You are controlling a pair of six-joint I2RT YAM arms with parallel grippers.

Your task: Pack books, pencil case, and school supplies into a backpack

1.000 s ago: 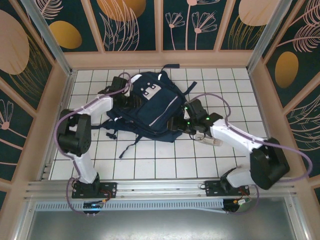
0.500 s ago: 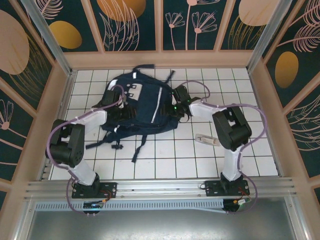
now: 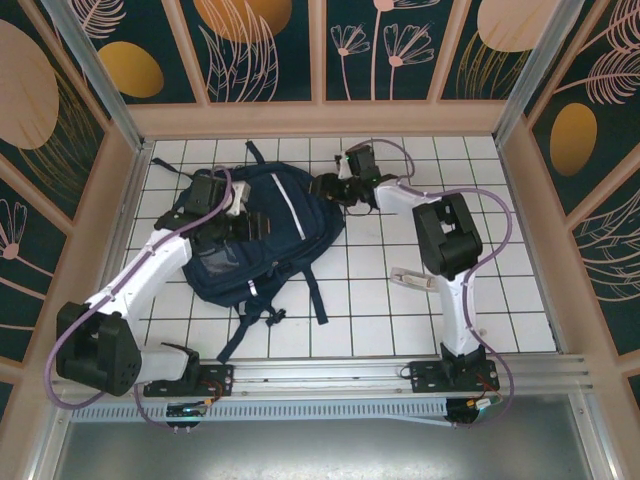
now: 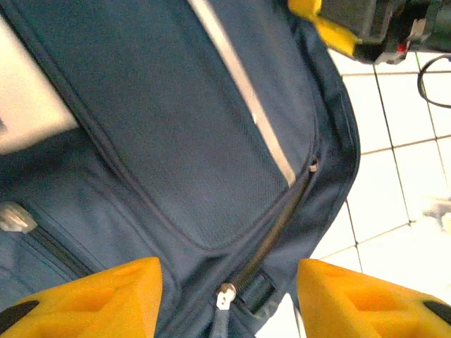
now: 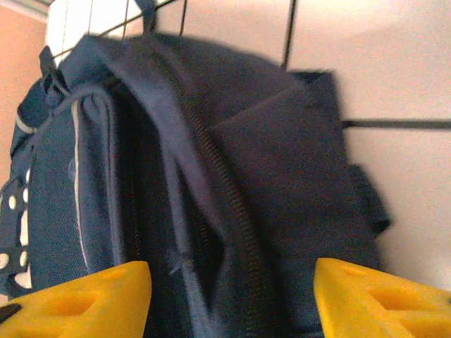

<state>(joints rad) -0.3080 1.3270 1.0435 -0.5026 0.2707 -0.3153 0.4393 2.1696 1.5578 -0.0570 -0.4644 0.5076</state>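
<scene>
Backpack (image 3: 272, 255) on tiled table (image 3: 400, 330), left gripper (image 4: 227, 285) and right gripper (image 5: 232, 289) against it.

We've got a white tiled tabletop (image 3: 400, 330) with dark grid lines, boxed in by a light wooden frame (image 3: 320, 118). Around it we see dark teal panels (image 3: 270, 50) with pale flower outlines and gold ovals. A metal rail (image 3: 320, 372) runs along the near edge.

Dark navy, white-striped backpack (image 3: 268, 250)
</scene>
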